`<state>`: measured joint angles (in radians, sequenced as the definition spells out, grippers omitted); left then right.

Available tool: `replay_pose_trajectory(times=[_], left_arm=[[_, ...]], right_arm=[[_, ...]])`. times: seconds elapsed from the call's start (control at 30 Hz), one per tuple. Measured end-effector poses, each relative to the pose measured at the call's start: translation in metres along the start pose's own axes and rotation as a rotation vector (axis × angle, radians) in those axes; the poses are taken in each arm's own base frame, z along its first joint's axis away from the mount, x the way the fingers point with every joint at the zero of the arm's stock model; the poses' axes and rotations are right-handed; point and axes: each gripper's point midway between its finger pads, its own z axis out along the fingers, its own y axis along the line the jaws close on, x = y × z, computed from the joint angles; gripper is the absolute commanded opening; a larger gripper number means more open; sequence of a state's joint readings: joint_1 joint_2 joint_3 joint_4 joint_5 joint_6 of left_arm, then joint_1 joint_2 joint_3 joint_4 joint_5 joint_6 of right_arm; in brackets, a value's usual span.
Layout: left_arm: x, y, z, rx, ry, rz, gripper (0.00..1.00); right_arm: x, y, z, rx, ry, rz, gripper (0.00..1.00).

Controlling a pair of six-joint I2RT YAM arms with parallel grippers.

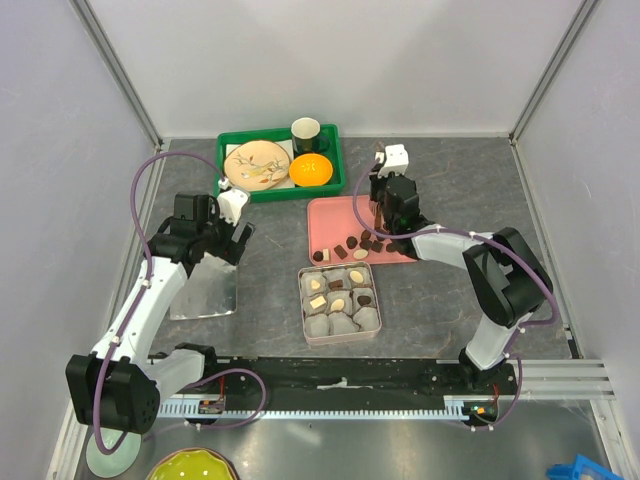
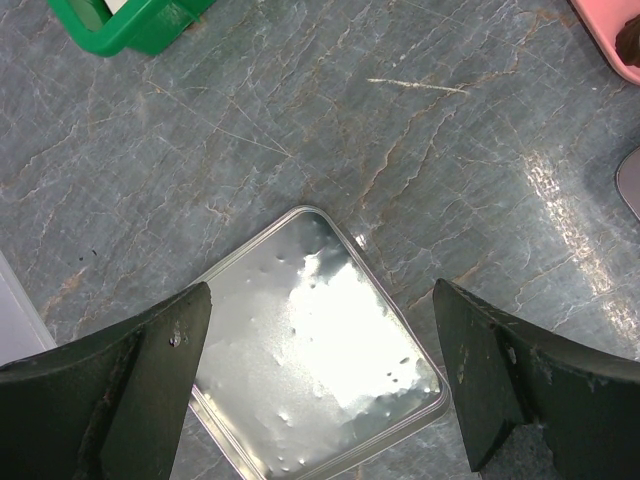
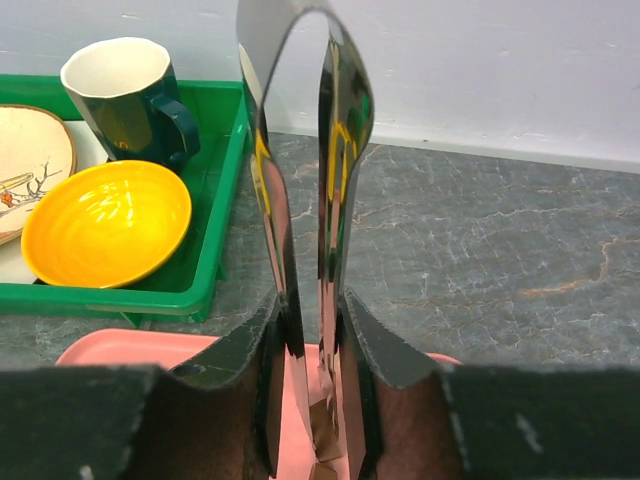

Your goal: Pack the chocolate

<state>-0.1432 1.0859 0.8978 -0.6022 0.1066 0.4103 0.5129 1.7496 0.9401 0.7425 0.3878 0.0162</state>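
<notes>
Far left, the left gripper (image 2: 322, 290) hangs over the grey table (image 1: 270, 230) with its jaws spread as wide as they go and nothing between them. Directly beneath it lies a silver lid (image 2: 310, 370), flat on the tabletop, catching the light.

Moving right and back, the green tray (image 3: 222, 190) sits against the far wall. It carries a patterned plate (image 1: 255, 165), a yellow bowl (image 1: 311, 170) and a dark mug (image 1: 305, 130), all well away from the action.

Centre stage, near the arms, sits the square tin (image 1: 302, 305), lined with crinkled paper cups (image 1: 345, 322). Pieces of chocolate (image 1: 338, 305), some beige and some dark, sit in cups of the back and middle rows.

Just behind the tin is the pink tray (image 1: 330, 220), and more chocolate lies loose in a line along its near edge, mostly dark brown.

Over on the right, the right gripper (image 1: 378, 215) is down above that tray, its fingers (image 3: 385, 345) pinched onto a pair of shiny metal tongs (image 3: 268, 200). The blades stand close together. Something brownish shows low between them over the pink, but I can't tell whether it is a piece in the grip.
</notes>
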Motion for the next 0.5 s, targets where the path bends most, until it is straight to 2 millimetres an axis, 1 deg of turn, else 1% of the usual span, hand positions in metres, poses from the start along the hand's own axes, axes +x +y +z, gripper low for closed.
replay_pose_trajectory(times=[0.2, 0.3, 0.37, 0.4, 0.5], left_arm=[[0.001, 0.0, 0.0, 0.0, 0.001, 0.0, 0.99], [0.001, 0.0, 0.0, 0.0, 0.001, 0.0, 0.99], [0.001, 0.0, 0.001, 0.0, 0.0, 0.0, 0.99], [0.001, 0.0, 0.001, 0.0, 0.0, 0.0, 0.99], [0.001, 0.0, 0.001, 0.0, 0.0, 0.0, 0.99]], right_arm=[[-0.001, 0.006, 0.0, -0.037, 0.0, 0.007, 0.18], [-0.005, 0.014, -0.004, -0.08, 0.003, 0.014, 0.16], [-0.017, 0.02, -0.01, -0.11, -0.01, 0.02, 0.17], [-0.026, 0.025, -0.014, -0.127, -0.023, 0.023, 0.17], [-0.064, 0.045, -0.037, -0.198, -0.09, 0.045, 0.16]])
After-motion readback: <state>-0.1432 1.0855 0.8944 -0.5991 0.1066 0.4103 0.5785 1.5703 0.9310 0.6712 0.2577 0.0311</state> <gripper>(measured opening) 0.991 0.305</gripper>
